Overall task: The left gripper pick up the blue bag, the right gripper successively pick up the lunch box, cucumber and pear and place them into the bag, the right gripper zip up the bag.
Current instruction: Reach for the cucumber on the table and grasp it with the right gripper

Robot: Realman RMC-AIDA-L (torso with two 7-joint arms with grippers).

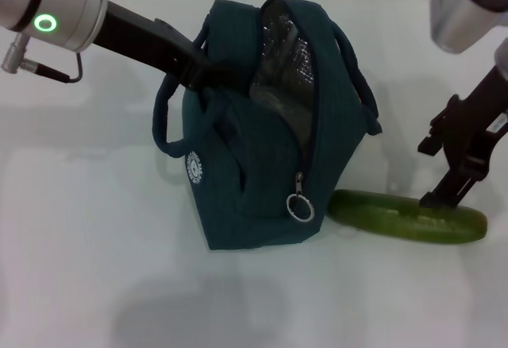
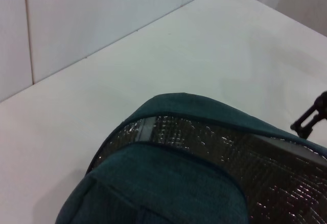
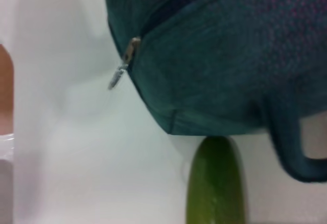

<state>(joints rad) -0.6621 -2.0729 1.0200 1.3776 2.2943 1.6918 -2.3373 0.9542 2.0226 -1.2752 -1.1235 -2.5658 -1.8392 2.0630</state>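
Note:
The blue bag (image 1: 254, 181) stands tilted on the table, its mouth open and the silver lining (image 1: 286, 62) showing. My left gripper (image 1: 200, 70) reaches in from the upper left and is shut on the bag's rim beside a handle, with its tips buried in the fabric. The cucumber (image 1: 409, 217) lies flat on the table, one end against the bag's lower right side. My right gripper (image 1: 449, 194) stands open right over the cucumber's right half, its tips at the cucumber's top. The cucumber (image 3: 215, 183) points toward the bag (image 3: 219, 55) in the right wrist view. The lunch box is hidden. No pear is clearly in view.
The zipper's ring pull (image 1: 300, 206) dangles at the bag's front. The bag's shadow falls on the white table (image 1: 79, 245) below it. An orange-brown shape (image 3: 4, 86) sits at the edge of the right wrist view; I cannot tell what it is.

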